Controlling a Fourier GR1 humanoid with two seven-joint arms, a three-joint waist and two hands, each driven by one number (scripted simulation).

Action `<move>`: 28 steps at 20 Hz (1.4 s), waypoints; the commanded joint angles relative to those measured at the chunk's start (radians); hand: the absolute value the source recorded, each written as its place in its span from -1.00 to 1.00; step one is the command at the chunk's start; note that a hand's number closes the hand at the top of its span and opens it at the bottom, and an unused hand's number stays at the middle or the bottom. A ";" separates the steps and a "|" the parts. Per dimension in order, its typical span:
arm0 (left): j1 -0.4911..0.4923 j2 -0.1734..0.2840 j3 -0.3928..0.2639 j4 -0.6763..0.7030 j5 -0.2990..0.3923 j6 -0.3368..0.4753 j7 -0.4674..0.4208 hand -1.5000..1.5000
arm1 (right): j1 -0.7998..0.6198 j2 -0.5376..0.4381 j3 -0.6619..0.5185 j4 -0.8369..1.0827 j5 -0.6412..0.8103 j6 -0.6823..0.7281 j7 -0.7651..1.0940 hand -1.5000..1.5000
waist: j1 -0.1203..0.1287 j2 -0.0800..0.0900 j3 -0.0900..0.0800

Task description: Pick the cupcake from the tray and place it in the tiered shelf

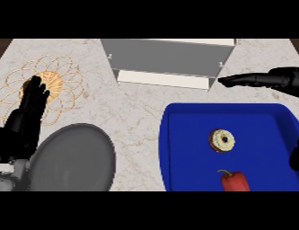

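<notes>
The cupcake (222, 140), round with pale frosting and a dark ring, sits in the middle of the blue tray (185, 152) at the lower right. At the top centre stands the grey tiered shelf (168, 56), with a white lower ledge. My right hand (296, 80) comes in from the right edge, open. Its fingers (244, 81) point left between the shelf and the tray's far rim, and the thumb hangs over the tray's right side, apart from the cupcake. My left hand (27, 112) rests open at the left, fingers up.
A red pepper (235, 181) lies in the tray just in front of the cupcake. A round grey plate (75, 157) sits at the lower left beside my left forearm. A golden wire trivet (46, 85) lies at the far left, partly behind the left hand.
</notes>
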 commanded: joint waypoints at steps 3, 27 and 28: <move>-0.013 -0.013 0.000 0.014 -0.016 0.011 0.001 0.00 | -0.074 -0.079 0.026 -0.199 0.325 -0.044 0.006 -1.00 | -0.011 0.000 0.000; 0.065 -0.112 -0.002 -0.068 -0.100 -0.026 0.005 0.00 | 0.205 0.119 0.233 -0.236 1.118 -0.317 0.104 -1.00 | -0.001 0.004 0.000; 0.034 -0.079 0.079 0.017 -0.065 -0.095 -0.032 0.00 | 0.207 0.122 0.196 -0.251 1.128 -0.282 0.084 -1.00 | -0.004 0.005 0.000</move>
